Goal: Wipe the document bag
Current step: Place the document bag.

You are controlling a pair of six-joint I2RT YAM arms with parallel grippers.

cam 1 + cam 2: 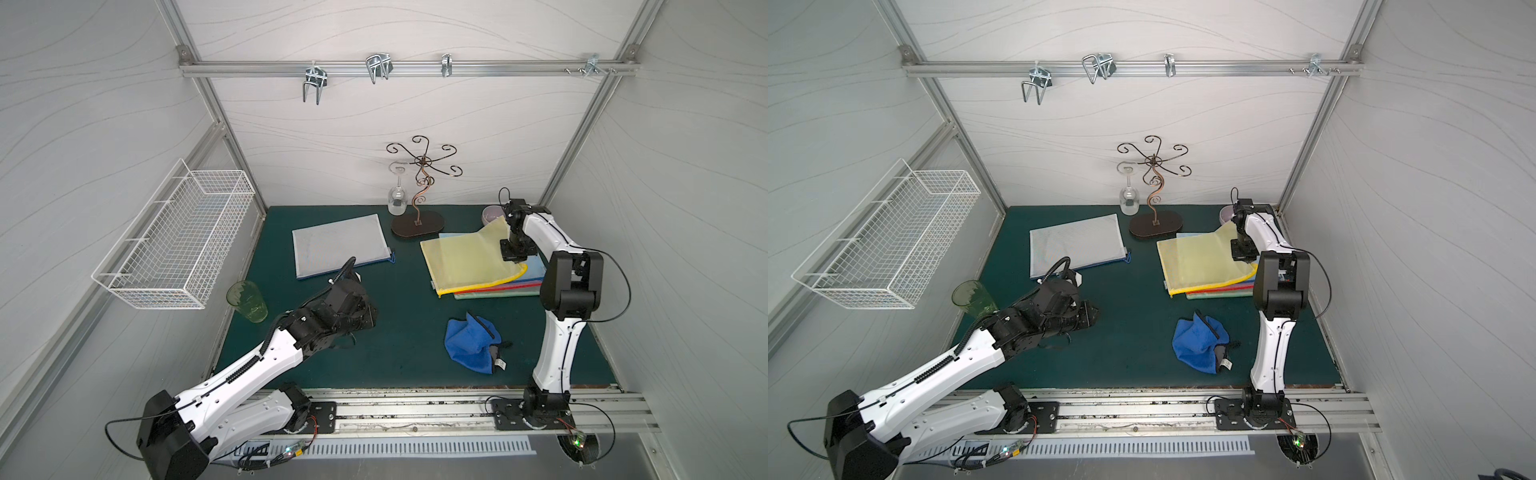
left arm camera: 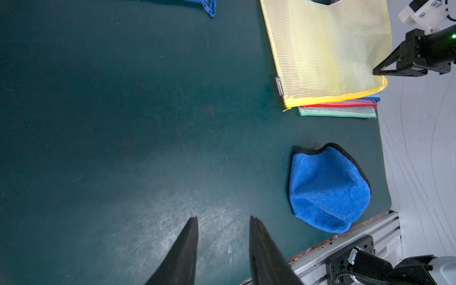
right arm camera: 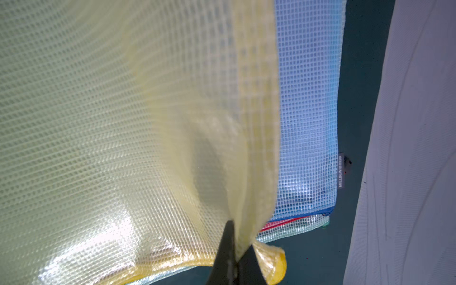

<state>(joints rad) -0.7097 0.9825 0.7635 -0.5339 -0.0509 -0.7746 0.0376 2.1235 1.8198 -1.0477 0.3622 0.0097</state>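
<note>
The yellow mesh document bag (image 1: pixel 465 257) lies on top of the stack of coloured mesh bags (image 1: pixel 496 293). It is skewed and overhangs the stack on the side away from my right arm. Its long axis follows the yellow zip edge, which runs along the stack's side facing my arm bases. The end of the bag nearest my right arm is raised off the stack and curls upward.

My right gripper (image 3: pixel 237 251) is closed on that raised end, pinching a fold of mesh just beside the zip's end. My left gripper (image 2: pixel 223 218) has its jaws partly apart with nothing between them. It is above the bare dark green mat (image 2: pixel 98 123), well apart from the stack.

The crumpled blue microfibre cloth (image 1: pixel 469 345) lies near the stack on its base-facing side, not touching it. From my left gripper, the cloth lies off toward the right arm. The right arm is nearer but occupied, so I judge that the left gripper must fetch the cloth.

The right wrist view shows the pinch itself, which the gripper body hides in both top views. The left wrist view shows the empty jaw gap, which the top views do not resolve.
</note>
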